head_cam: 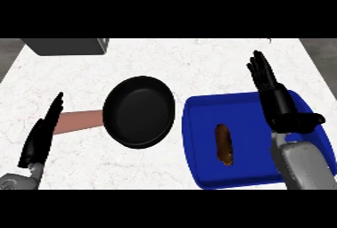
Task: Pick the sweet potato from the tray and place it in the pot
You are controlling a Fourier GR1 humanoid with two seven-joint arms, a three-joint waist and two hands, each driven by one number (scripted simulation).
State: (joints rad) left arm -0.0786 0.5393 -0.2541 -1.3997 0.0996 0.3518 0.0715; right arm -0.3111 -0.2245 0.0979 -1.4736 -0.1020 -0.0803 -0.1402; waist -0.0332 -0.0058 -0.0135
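A brown sweet potato (pixel 224 144) lies lengthwise in the left part of the blue tray (pixel 204 167) at the lower right. Left of the tray sits a black pan (pixel 139 111) with a reddish-brown handle (pixel 77 121) pointing left. My right hand (pixel 275 98) hovers over the tray's right side, fingers straight and pointing away, thumb out to the right; it is open and apart from the sweet potato. My left hand (pixel 41 136) shows edge-on at the lower left beside the pan's handle, fingers straight, open and holding nothing.
A dark grey box (pixel 66 46) stands at the counter's far left edge. The white marble counter (pixel 197 62) stretches behind the pan and tray. The right forearm (pixel 304 164) covers the tray's near right corner.
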